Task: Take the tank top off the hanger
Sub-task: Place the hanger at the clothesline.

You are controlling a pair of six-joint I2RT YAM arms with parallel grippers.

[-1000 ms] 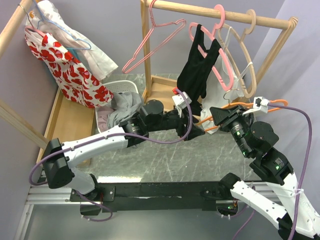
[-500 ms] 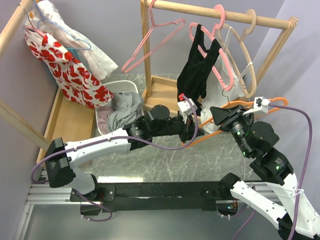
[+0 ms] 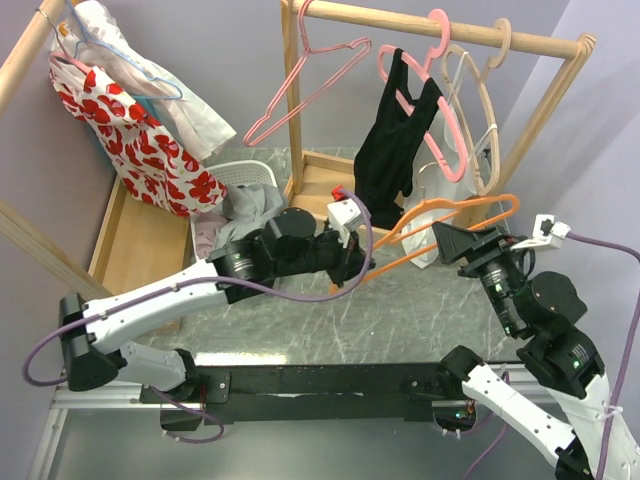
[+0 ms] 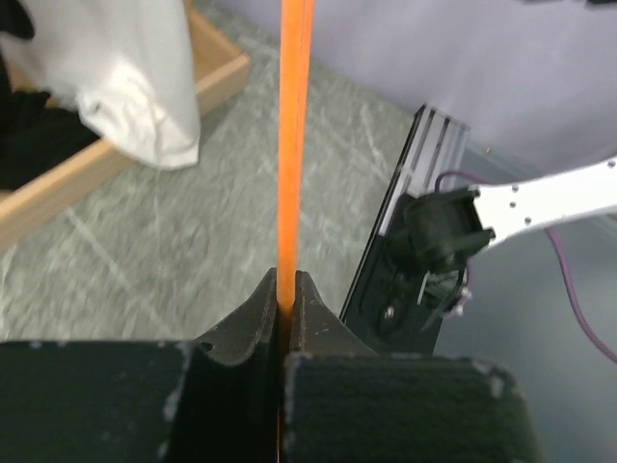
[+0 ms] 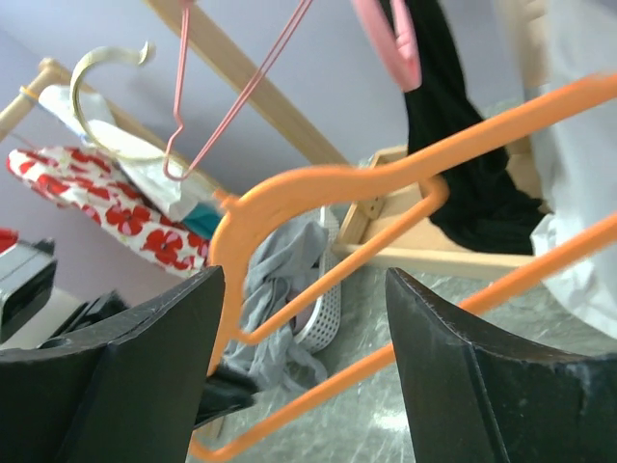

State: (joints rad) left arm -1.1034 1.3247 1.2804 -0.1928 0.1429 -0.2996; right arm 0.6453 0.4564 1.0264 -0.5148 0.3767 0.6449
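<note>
An orange hanger (image 3: 470, 203) lies tilted above the table between the arms. Its right end is bare, and a white tank top (image 3: 432, 240) hangs from the rack behind it. My left gripper (image 3: 352, 272) is shut on the hanger's lower bar (image 4: 292, 145) near its left end; in the left wrist view the bar is pinched between the jaws (image 4: 286, 289), with the tank top (image 4: 125, 77) at the upper left. My right gripper (image 3: 447, 240) stands open just in front of the hanger's right half, holding nothing. The right wrist view shows the hanger (image 5: 328, 183) and tank top (image 5: 578, 174) beyond its spread jaws (image 5: 308, 376).
A wooden rack (image 3: 440, 25) behind carries pink hangers and a black garment (image 3: 388, 150) on one. Its wooden base (image 3: 320, 185) sits on the table. A white perforated basket (image 3: 250, 175) with grey clothes stands at the left. A red-flowered dress (image 3: 130, 140) hangs far left.
My left gripper closed on the hanger's lower bar and drew it left. My right gripper opened, let go of the hanger and backed off to the right.
</note>
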